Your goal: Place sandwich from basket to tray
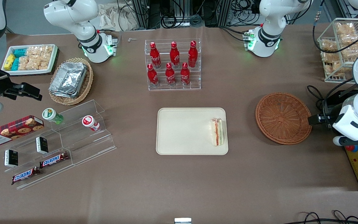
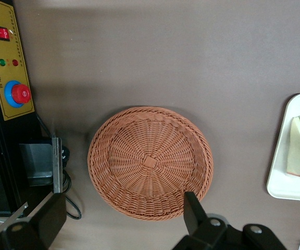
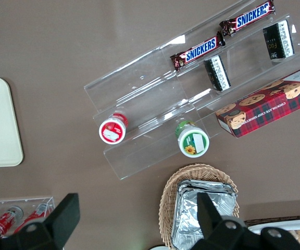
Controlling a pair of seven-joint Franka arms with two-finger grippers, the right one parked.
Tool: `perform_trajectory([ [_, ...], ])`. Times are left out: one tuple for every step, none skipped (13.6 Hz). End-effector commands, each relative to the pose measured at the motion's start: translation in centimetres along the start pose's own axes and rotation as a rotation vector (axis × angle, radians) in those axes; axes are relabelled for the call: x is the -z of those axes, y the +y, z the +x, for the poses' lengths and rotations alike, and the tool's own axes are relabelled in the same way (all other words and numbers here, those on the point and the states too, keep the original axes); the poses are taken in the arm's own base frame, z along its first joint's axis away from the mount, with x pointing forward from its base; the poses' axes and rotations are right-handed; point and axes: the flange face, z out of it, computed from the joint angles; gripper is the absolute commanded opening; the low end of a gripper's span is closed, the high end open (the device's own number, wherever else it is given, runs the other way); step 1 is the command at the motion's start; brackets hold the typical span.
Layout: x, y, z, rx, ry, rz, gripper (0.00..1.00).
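The sandwich (image 1: 218, 131) lies on the tray (image 1: 182, 130), long axis running toward the front camera. The gripper (image 2: 121, 211), fingers apart, hangs above the empty basket (image 1: 283, 118).

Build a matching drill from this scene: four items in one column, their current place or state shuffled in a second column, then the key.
1. sandwich
2. basket
3. gripper
4. red bottles

A. standing in a clear rack
B. empty, on the table beside the tray
C. lying on the tray, at the edge nearest the basket
D. fingers open, hovering above the basket's edge, holding nothing

Pairs: 1-C, 2-B, 3-D, 4-A
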Motion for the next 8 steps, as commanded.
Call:
perform_trajectory([
  [0.5, 0.0, -0.2, -0.001, -0.005, 0.028, 1.00],
  [0.5, -0.2, -0.2, -0.045, -0.007, 0.052, 1.00],
  [0.5, -0.9, -0.2, -0.058, -0.009, 0.062, 1.00],
  [0.5, -1.0, -0.2, -0.048, -0.009, 0.051, 1.00],
  [0.5, -1.1, 0.0, -0.036, -0.009, 0.019, 1.00],
  [1.5, -1.4, 0.2, -0.032, 0.010, -0.003, 1.00],
  [2.2, -1.5, 0.3, -0.033, 0.026, -0.011, 1.00],
  [2.4, -1.5, 0.3, -0.033, 0.030, -0.012, 1.00],
])
